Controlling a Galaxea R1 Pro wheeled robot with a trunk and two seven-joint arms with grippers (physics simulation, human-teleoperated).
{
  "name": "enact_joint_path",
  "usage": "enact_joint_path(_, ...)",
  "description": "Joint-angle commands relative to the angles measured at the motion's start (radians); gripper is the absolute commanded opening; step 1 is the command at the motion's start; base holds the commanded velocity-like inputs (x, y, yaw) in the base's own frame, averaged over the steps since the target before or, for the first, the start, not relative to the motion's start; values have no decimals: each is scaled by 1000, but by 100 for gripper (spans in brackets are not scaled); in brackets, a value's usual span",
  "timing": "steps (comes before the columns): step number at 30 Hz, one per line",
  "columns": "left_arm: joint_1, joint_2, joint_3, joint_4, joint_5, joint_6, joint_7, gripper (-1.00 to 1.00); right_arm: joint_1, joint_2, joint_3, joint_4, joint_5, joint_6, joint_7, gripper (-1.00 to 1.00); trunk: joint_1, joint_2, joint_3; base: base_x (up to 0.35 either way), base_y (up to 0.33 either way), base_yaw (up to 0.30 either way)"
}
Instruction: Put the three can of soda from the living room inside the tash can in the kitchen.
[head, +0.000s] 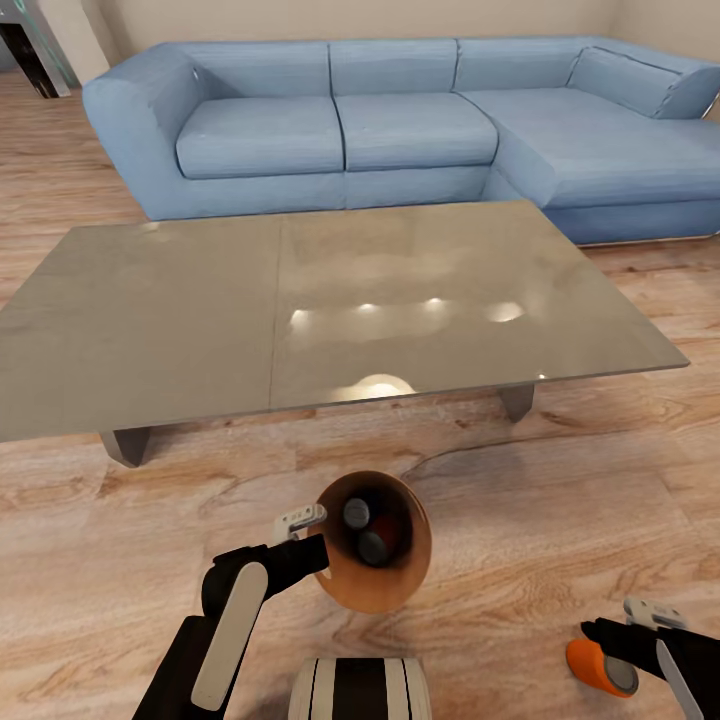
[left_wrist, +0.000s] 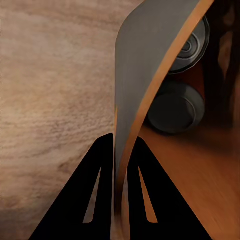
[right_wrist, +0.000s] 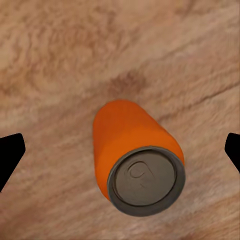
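Left gripper (left_wrist: 119, 145) clamps the trash can (head: 395, 585) rim; right gripper (right_wrist: 120, 150), spread wide, straddles a soda can (right_wrist: 132, 155) over plank floor (head: 550, 500) (grey table (head: 200, 300), blue sofa (head: 400, 130) beyond).

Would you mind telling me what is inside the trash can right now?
Inside the trash can, two soda cans show their grey tops. Their bodies and the bin's bottom are mostly hidden by its wall.

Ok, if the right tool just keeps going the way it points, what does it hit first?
Probably the orange can of soda lying between its open fingers, with wood floor right behind it; depth is hard to judge.
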Motion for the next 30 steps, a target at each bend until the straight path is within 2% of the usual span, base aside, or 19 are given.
enact_joint_path(1, 0, 0, -1, 0, 25, -7, -1, -100, -1, -2, 1, 4, 0, -2, 6, 100, 0, 0, 0, 0, 0, 0)
enact_joint_path(7, 0, 0, -1, 0, 25, -7, -1, -100, -3, -6, 4, 36, -1, -20, 15, 100, 0, 0, 0, 0, 0, 0)
enact_joint_path(16, 0, 0, -1, 0, 25, -7, 0, -100, -3, -9, 4, 162, 2, -161, 17, 100, 0, 0, 0, 0, 0, 0)
enact_joint_path(18, 0, 0, -1, 0, 25, -7, 0, -100, -3, -19, 6, 174, 0, -179, 17, 100, 0, 0, 0, 0, 0, 0)
enact_joint_path(23, 0, 0, -1, 0, 25, -7, 0, -100, -3, -32, 12, 196, 0, -192, 36, 100, 0, 0, 0, 0, 0, 0)
enact_joint_path(30, 0, 0, -1, 0, 25, -7, 0, -100, -3, -33, 17, 200, 2, -202, 47, 100, 0, 0, 0, 0, 0, 0)
